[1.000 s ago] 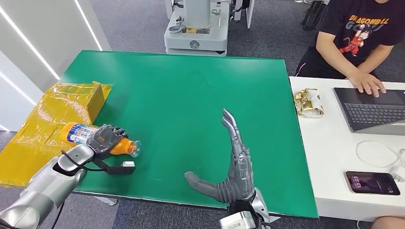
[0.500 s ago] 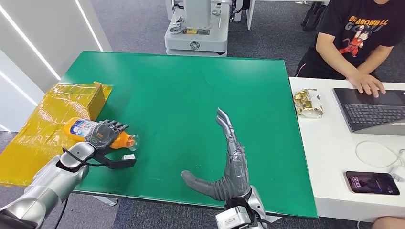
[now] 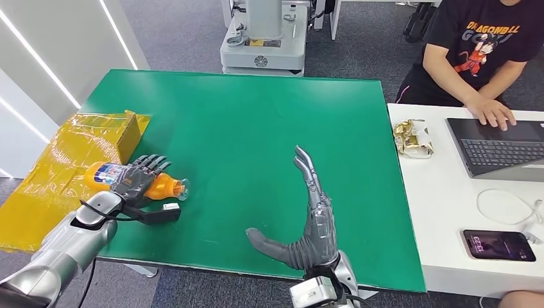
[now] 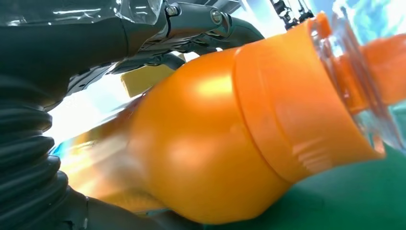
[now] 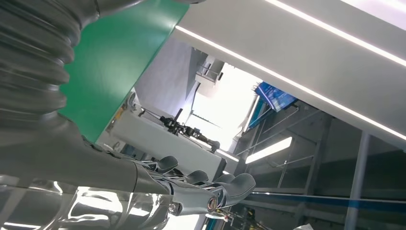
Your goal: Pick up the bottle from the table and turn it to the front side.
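Currently the left hand (image 3: 136, 177) sits on top of the orange bottle (image 3: 156, 187), fingers opened out straight over its middle; the bottle lies on its side at the near left part of the green table (image 3: 250, 122), just beside the yellow plastic-wrapped box (image 3: 83, 144). Bottle's clear cap end (image 3: 183, 188) points toward the table centre, its labelled end (image 3: 102, 172) points toward the box. Can't tell from the head view if the bottle is lifted or touching the table surface. Left wrist view: the orange bottle (image 4: 230, 129) is close up, with the dark fingers (image 4: 201, 24) stretched out above it and the clear neck (image 4: 354, 72) at the far end, green surface beneath. Right hand (image 3: 308, 224) is held upright over the near middle of the table, fingers straight and together, thumb stuck out to the side, holding nothing, well apart from the bottle. Right wrist view: fingers (image 5: 210, 189) extended, nothing in them, green table edge (image 5: 119, 52) beside. A white side table (image 3: 442, 192) stands to the right with a laptop (image 3: 500, 147), a crumpled gold wrapper (image 3: 414, 138), a phone (image 3: 500, 246) and a white cable (image 3: 507, 205). A person in a black printed t-shirt (image 3: 481, 45) sits there, one hand (image 3: 494, 112) on the laptop. A white robot base (image 3: 264, 38) stands beyond the far edge of the table.
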